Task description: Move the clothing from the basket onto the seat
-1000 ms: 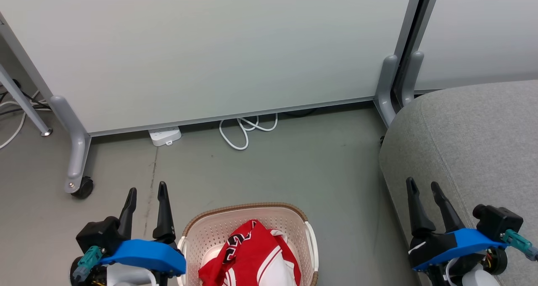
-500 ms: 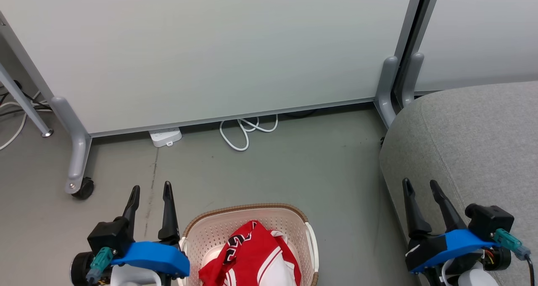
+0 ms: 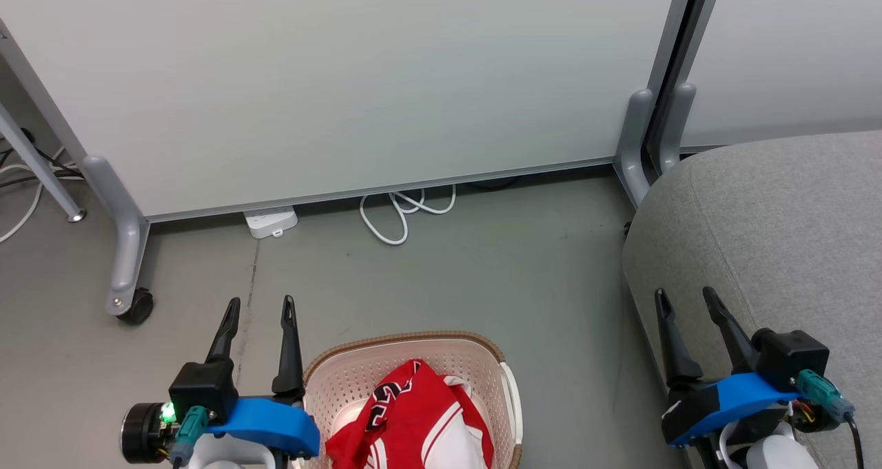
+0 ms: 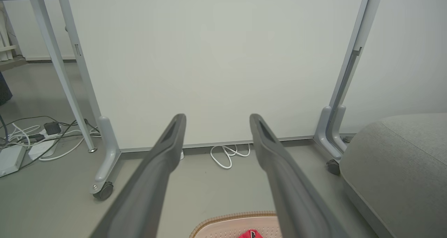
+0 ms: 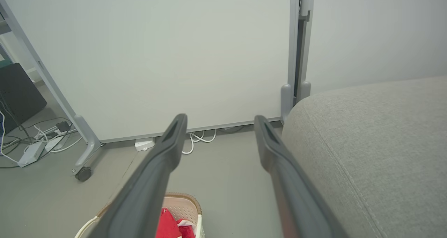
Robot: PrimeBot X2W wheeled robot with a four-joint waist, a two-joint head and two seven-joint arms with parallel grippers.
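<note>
The red clothing [image 3: 413,421], a jersey with white stripes and black lettering, lies heaped in the cream basket [image 3: 344,376] at the bottom centre of the head view. A corner of the clothing [image 5: 167,225] and the basket [image 5: 187,199] also show in the right wrist view. My left gripper [image 3: 260,305] stands open just left of the basket, its fingers pointing away from me with nothing between them. The grey seat [image 3: 778,221] fills the right side. In front of its left edge stands my right gripper [image 3: 685,298], open and empty.
A white partition panel [image 3: 344,76] on grey castor legs [image 3: 127,262] stands behind the basket. A white power strip [image 3: 270,222] and a looped white cable [image 3: 400,214] lie on the floor at its foot. More cables [image 4: 31,143] lie far left.
Both grippers have crept forward, staying open. The left one has shifted right, closer to the basket. The clothing and basket have not moved.
</note>
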